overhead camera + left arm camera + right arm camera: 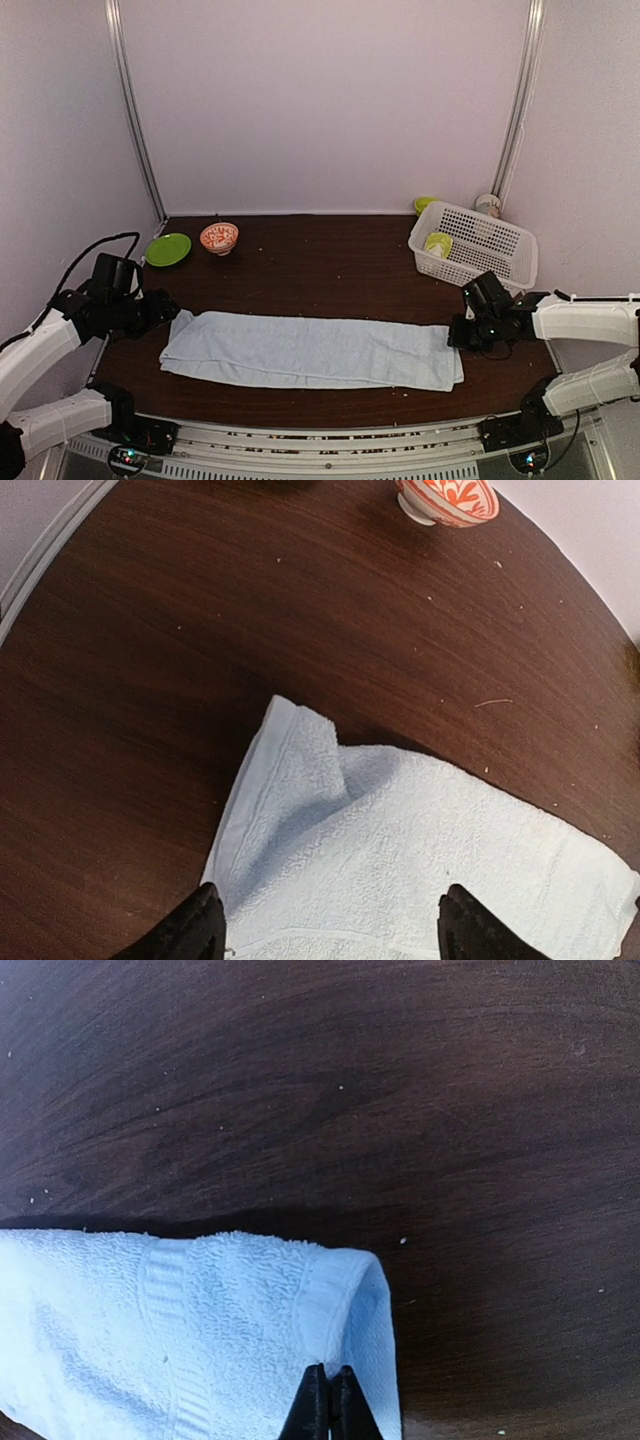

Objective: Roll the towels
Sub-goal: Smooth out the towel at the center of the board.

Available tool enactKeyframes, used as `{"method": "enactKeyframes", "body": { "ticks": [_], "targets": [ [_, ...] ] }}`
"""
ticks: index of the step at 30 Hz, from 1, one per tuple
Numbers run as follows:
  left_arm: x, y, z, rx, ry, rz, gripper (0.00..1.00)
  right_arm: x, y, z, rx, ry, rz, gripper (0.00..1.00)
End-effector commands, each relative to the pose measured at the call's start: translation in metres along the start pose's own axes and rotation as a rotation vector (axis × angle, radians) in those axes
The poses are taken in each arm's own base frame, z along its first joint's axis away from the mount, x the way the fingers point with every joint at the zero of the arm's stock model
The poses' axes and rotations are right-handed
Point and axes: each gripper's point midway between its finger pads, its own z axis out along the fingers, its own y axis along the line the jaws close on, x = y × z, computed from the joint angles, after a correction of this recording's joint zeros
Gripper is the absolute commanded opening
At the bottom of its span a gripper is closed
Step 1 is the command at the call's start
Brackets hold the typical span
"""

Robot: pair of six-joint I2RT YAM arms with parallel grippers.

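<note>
Rolling has, by my judgement, not begun. The long pale blue terry towel (310,350) lies flat, folded into a strip across the near half of the dark wooden table (320,260). It runs from 9 o'clock to 3 o'clock with no coil at either end.

At the 9 o'clock end, the left gripper (330,900) hangs with its jaws spread wide above the towel's short edge and holds nothing. One corner there is rumpled into a small ridge. Beyond it, a round lime-green plate (168,249) sits at 10 o'clock and a small orange-and-white patterned bowl (219,238) at 11 o'clock, both well apart from the towel.

At the 3 o'clock end, the right gripper (328,1400) has its jaws pressed together. Their tips are at the hem, where the corner curls up and over. I cannot tell whether a layer of cloth is nipped between them, since no gap shows.

Everything is left to do: this towel has to be rolled along its length, and then a second one.

That second towel cannot be made out with any certainty. A white plastic mesh basket (497,250) at 2 o'clock holds a small lime-green object (438,243), too small to identify. Each wrist view is cut off at the fingers, so only the ends of the towel can be seen up close.
</note>
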Motion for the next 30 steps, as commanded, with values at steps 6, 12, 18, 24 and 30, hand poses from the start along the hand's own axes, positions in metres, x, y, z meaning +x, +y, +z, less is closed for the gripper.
{"method": "enactKeyframes", "body": {
  "ticks": [6,12,18,24,30],
  "targets": [
    [-0.016,-0.009,-0.002,0.028,-0.061,0.014,0.73,-0.05,0.004,-0.032,0.094,-0.127,-0.12,0.0],
    [-0.012,-0.007,0.002,0.032,-0.051,0.009,0.72,-0.052,-0.003,-0.018,0.132,-0.099,-0.116,0.0],
    [-0.009,-0.004,0.003,0.022,-0.046,0.012,0.73,-0.043,-0.026,0.001,0.207,-0.041,-0.073,0.17],
    [-0.01,-0.006,0.001,0.03,-0.049,0.013,0.74,-0.033,-0.022,-0.018,0.143,-0.03,-0.033,0.55],
    [-0.01,-0.009,0.002,0.052,-0.052,0.008,0.74,0.016,-0.018,-0.027,0.048,0.083,-0.007,0.44]
  ]
}}
